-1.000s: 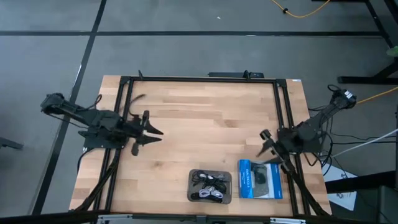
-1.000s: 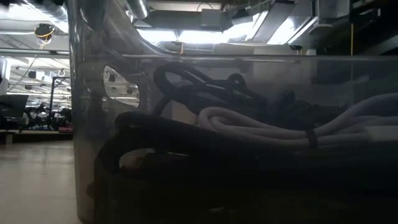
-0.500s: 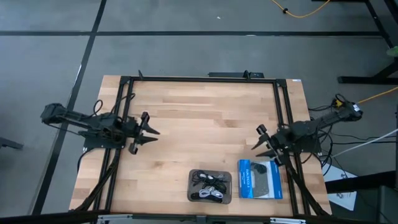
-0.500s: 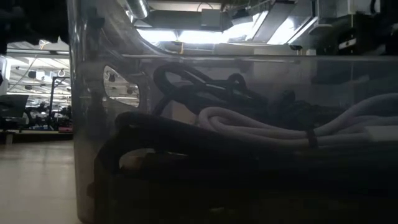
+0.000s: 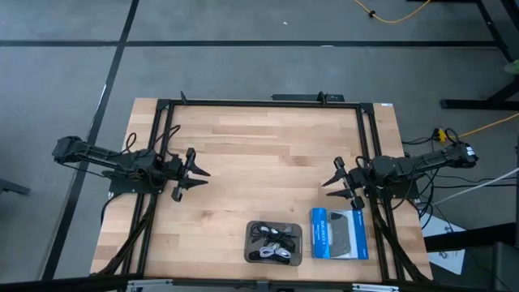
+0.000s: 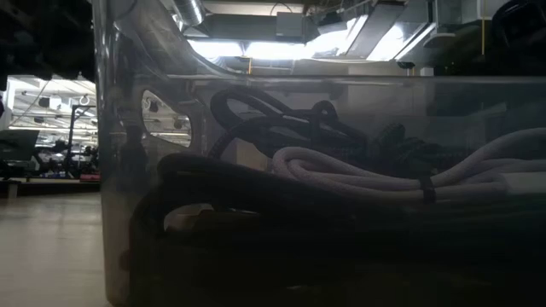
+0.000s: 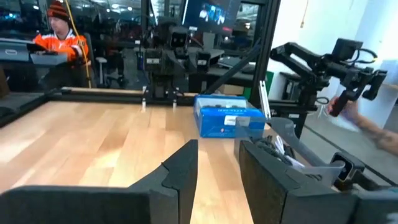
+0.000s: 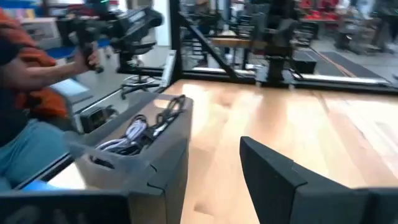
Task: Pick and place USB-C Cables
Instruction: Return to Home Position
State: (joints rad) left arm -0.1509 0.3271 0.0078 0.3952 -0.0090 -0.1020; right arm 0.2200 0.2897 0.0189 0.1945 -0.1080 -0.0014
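The USB-C cables [image 5: 273,241], small black and white coiled bundles, lie piled in the grey tray [image 5: 250,242] at the table's near edge. The low view looks through the tray wall at a white bundle [image 6: 384,175] resting on black ones [image 6: 264,119]. My left gripper [image 5: 195,173] hovers open over the table's left part, pointing right, far from the tray. My right gripper [image 5: 339,182] is open near the right rail, pointing left, just beyond the tray's far right. In the wrist views, the left gripper [image 7: 217,168] and the right gripper [image 8: 214,177] hold nothing, and both see the cables in the tray [image 7: 273,149] [image 8: 140,127].
A blue-and-grey flat box [image 5: 339,234] lies right of the tray, below my right gripper. A black frame rail [image 5: 259,103] runs round the table. Bare wood spreads between the two grippers. People stand beyond the table: an orange sleeve [image 8: 25,68] and a hand [image 7: 364,121].
My right gripper has shifted a little toward the table's left and far edge, away from the blue box, and its arm has stretched out flatter behind it. My left gripper has stayed about where it was while its arm settled lower. The cables have not moved.
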